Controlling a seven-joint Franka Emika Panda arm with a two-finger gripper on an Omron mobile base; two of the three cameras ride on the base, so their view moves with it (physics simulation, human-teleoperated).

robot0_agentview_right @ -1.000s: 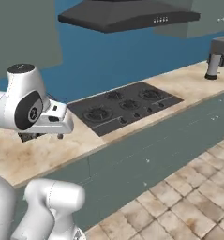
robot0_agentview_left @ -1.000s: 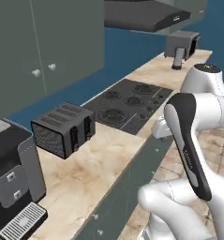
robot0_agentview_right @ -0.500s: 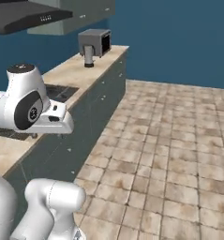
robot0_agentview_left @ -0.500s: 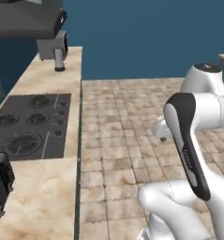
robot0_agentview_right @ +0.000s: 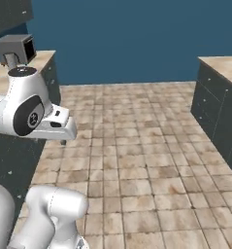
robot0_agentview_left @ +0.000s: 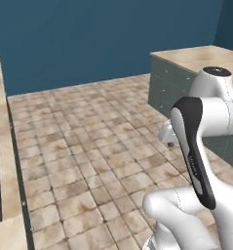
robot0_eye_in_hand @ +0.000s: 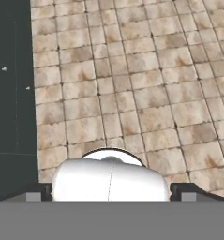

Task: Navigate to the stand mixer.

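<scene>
Facing tiled floor (robot0_agentview_right: 137, 146), the hand's (robot0_agentview_right: 63, 142) finger spacing is wide.

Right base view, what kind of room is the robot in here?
Most likely a kitchen: a stone-look counter over dark cabinet fronts runs along the left, a second counter block stands on the right, with a tiled floor between and a small appliance on the counter.

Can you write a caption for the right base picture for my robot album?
White robot arm beside a counter holding a stand mixer, facing tiled floor and a blue wall.
</scene>
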